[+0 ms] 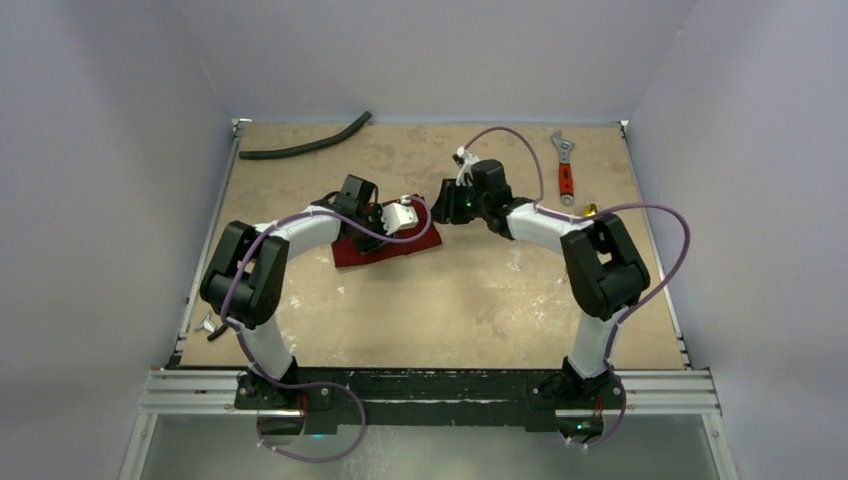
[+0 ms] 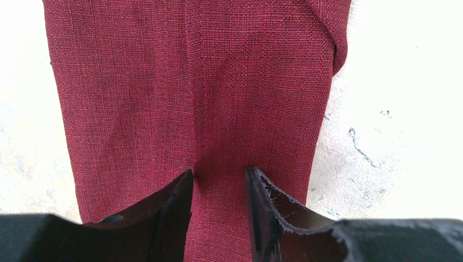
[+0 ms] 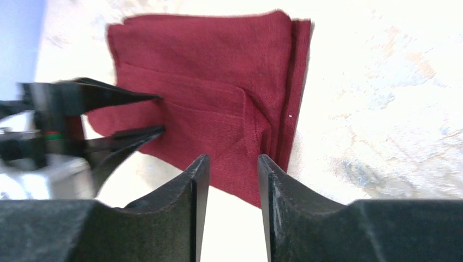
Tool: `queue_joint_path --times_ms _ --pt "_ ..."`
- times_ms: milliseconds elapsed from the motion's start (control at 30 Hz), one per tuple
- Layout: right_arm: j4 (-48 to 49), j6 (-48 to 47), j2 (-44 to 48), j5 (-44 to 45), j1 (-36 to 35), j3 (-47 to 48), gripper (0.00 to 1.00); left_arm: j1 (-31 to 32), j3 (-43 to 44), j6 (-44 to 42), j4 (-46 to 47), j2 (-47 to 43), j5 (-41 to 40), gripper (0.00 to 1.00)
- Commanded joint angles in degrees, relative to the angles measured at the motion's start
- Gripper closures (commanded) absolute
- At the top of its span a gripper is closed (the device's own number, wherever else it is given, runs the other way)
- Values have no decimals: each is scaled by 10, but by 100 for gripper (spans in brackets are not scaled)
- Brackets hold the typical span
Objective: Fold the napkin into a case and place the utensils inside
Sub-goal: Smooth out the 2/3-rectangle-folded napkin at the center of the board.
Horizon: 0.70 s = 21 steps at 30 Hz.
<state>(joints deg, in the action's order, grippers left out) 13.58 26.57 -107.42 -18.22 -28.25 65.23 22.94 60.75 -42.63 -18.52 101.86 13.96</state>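
While the dark red folded cloth napkin point(image 1: 400, 246) lies flat left of centre on the beige tabletop point(image 1: 480, 300), the left gripper point(image 2: 218, 173) stands part-open over it, nothing pinched. Right gripper point(image 3: 232, 159): part-open, empty, just beside the napkin's edge.

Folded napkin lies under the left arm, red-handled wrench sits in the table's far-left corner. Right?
Wrong corner: the red-handled wrench sits in the far-right corner of the table, as the top external view shows. The folded napkin does lie under the left arm.
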Motion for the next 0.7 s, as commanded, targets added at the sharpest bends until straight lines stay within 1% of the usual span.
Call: queue_joint_path --times_ms 0,100,200,267,367,467,567,667 --pt "10 -11 52 -93 13 -10 64 -5 -9 -3 21 2 -2 62" --pt "53 9 62 -153 12 -44 78 -5 -10 -3 18 1 -2 62" --pt "136 50 56 -214 11 -73 93 -5 -7 -3 14 1 1 63" --pt "169 68 38 -237 8 -74 100 -5 -6 -3 13 0 2 63" --pt "194 88 3 -229 0 -67 100 -5 -6 0 14 -4 3 64" --pt "243 115 -37 -231 -7 -58 100 -5 -5 3 13 -4 2 64" --pt "220 114 -86 -216 -8 -26 100 -5 2 9 11 -6 -1 63" --pt "200 115 -119 -197 -8 -9 100 -6 27 12 -16 -7 1 61"
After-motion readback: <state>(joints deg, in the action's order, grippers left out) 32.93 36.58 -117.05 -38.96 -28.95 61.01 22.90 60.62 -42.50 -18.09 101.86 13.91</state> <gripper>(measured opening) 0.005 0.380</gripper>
